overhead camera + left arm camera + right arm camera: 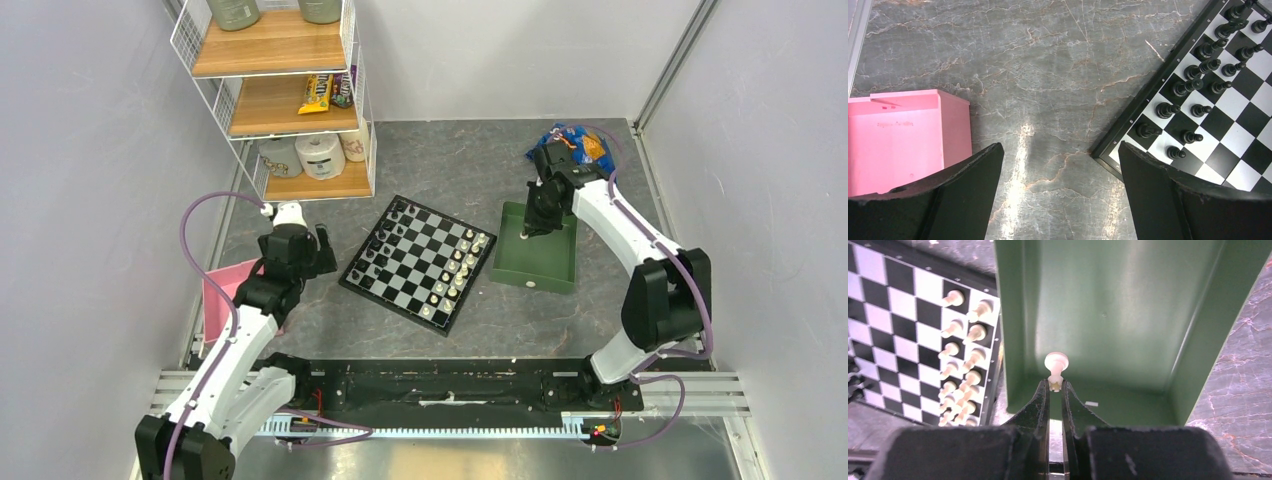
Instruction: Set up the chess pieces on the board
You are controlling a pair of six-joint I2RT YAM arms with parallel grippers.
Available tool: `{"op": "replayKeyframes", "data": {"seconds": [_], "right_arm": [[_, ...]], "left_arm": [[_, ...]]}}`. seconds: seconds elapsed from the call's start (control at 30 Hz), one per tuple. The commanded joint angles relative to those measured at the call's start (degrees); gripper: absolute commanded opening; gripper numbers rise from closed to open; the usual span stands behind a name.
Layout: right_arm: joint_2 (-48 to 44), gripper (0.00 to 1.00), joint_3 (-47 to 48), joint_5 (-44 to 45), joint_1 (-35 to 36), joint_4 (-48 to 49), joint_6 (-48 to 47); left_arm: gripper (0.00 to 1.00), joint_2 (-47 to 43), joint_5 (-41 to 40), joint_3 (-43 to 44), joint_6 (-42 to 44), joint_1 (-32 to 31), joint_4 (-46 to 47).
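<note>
At bench centre: board (418,262), flat, turned at an angle to my two arms.
Board, tray-side edge: white chess pieces (963,365), upright in two rows; I cannot count them surely from my views.
Board, opposite edge: black chess pieces (1198,95), upright in two rows.
Right of the board: green tray (1108,305), just beside the board's white side.
Right end effector (1055,386): clenched on a single white piece (1056,361), over the board-side part of the tray.
Held piece: pinched at one end between the fingertips, with its round end jutting out past them. It hangs clear of the tray floor.
Left end effector (1059,155): released, jaws wide, nothing between them. It hangs over the bare bench (1048,75), between the pink box and the nearest corner of the board.
Pink box (903,135): at the left edge of the bench, apart from the board.
Far-left corner: wire shelf rack (280,90) with wooden shelves, carrying paper rolls (310,155) and snack packets (328,92).
Far right, behind my right arm: blue packet (580,145), lying on the bench beyond the tray.
</note>
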Motion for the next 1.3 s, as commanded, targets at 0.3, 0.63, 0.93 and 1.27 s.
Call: {"op": "replayKeyframes", "data": {"seconds": [0.3, 0.63, 0.93, 1.27], "right_arm": [[-8.52, 0.09, -0.6, -6.32, 12.89, -3.58, -1.33], [-6.74, 0.09, -2.76, -6.03, 28.67, -2.36, 3.77], [1.83, 0.1, 0.1, -2.85, 37.78, -1.99, 4.51], [8.55, 0.1, 3.42, -2.47, 39.93, -1.77, 3.07]], "left_arm": [[0.93, 2.73, 3.86, 3.58, -2.72, 0.13, -2.55], [0.92, 0.21, 2.6, 3.38, -4.1, 0.14, -2.64], [0.92, -0.35, 2.38, 3.31, -4.36, 0.14, -2.61], [0.92, 0.25, 2.9, 3.2, -4.1, 0.14, -2.0]]}}
